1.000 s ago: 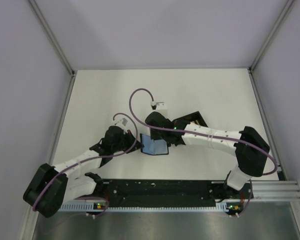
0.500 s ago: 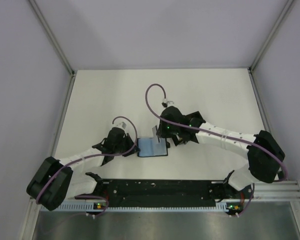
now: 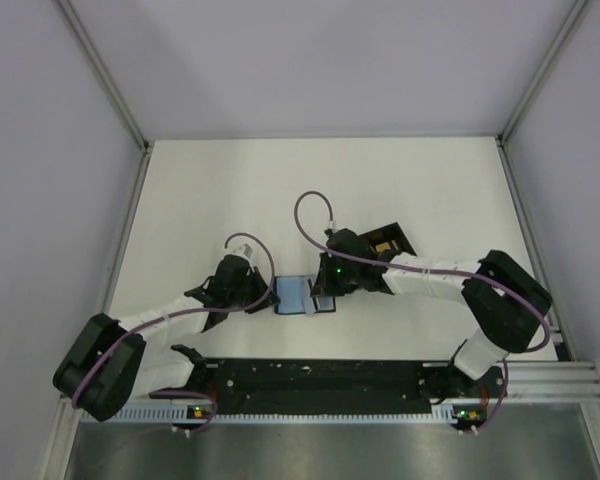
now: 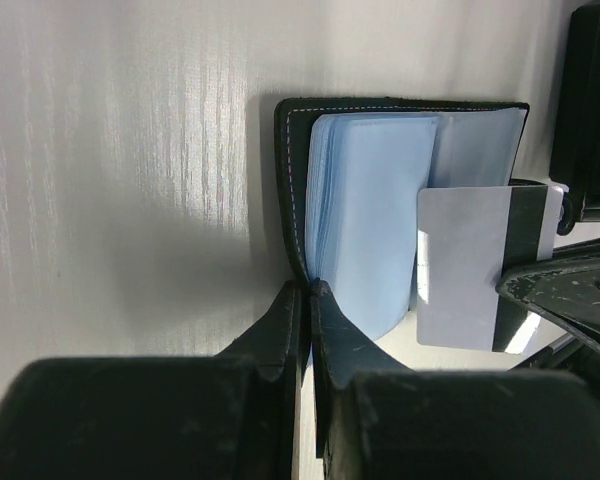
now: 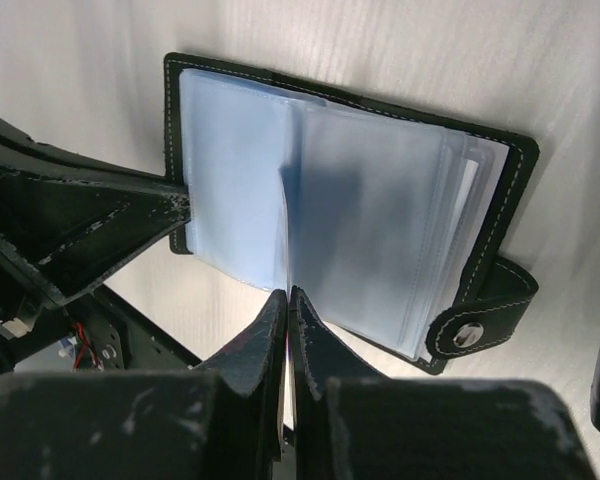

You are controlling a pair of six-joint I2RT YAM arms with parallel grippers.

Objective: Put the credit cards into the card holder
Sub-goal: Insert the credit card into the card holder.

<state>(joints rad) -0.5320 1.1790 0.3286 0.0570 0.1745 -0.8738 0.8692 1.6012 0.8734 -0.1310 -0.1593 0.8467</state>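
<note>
top external view hides most of the grip: my two wrists crowd the card holder (image 3: 298, 296) near the middle of the tabletop (image 3: 230, 190), and only its pale blue inside shows between them. the left wrist view is clearer: my left jaws are pinched tight on the edge of its black stitched cover, with the clear bluish plastic sleeves fanned open. my right jaws are closed on a thin grey credit card (image 4: 463, 268) with a dark stripe, held over the right-hand sleeves; whether its edge is in a pocket i cannot tell. a strap with a metal snap (image 5: 467, 335) sticks out at one corner. beyond sits an open black box (image 3: 388, 240); its gold patch, covered by my right arm half a second ago, now shows.
</note>
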